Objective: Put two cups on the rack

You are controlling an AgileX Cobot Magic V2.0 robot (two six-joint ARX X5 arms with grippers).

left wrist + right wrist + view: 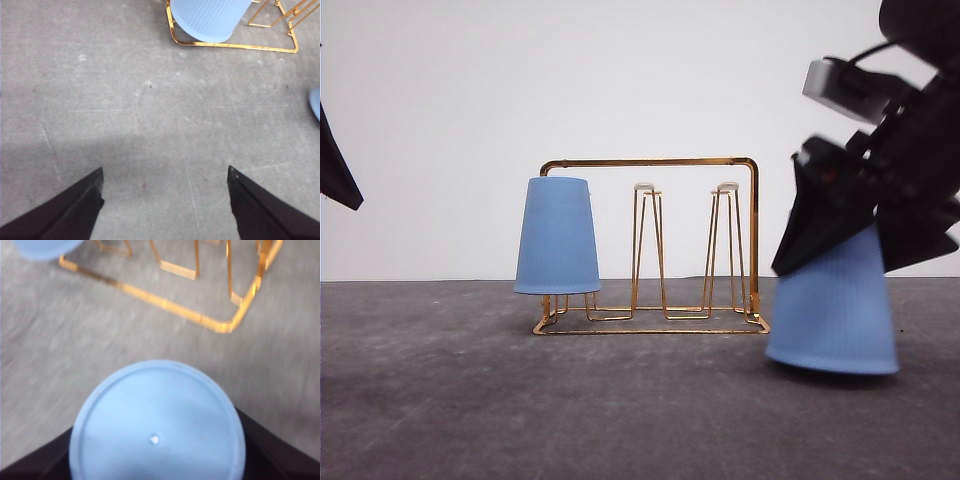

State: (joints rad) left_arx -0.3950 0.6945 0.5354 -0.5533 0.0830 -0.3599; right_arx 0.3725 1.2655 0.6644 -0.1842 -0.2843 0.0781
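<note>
Fingers of the right gripper (840, 255) are pressing on both sides of 1 cup (834, 315), which is upside down, its closed base facing the wrist camera. In the front view this cup is looking slightly lifted and tilted, to the right of the rack (650, 245) and nearer to the camera, though I cannot tell surely if its rim is touching the table (620, 420). Blur in both views is suggesting that the arm is moving.

Left gripper (165, 200) is hanging over bare table with its fingers wide apart, holding nothing, well apart from the rack.

Farther back, the other cup (557, 237) is sitting upside down over the left peg. 2 white-tipped pegs are standing free, the middle one (645, 187) and the right one (727, 187).

I am judging the risks like this:
1. The held cup is tapered, so it may be slipping down between the fingers if the grip is weak or the arm is moving fast.
2. The rack is thin wire and looks light. If the rim is catching the top bar or the side of a peg instead of going over the tip, the rack may be pushed or tipped, and the hung cup may fall.
3. If the cup is coming down tilted, the peg may be hitting the inner wall and the cup may be hanging crooked.
</note>
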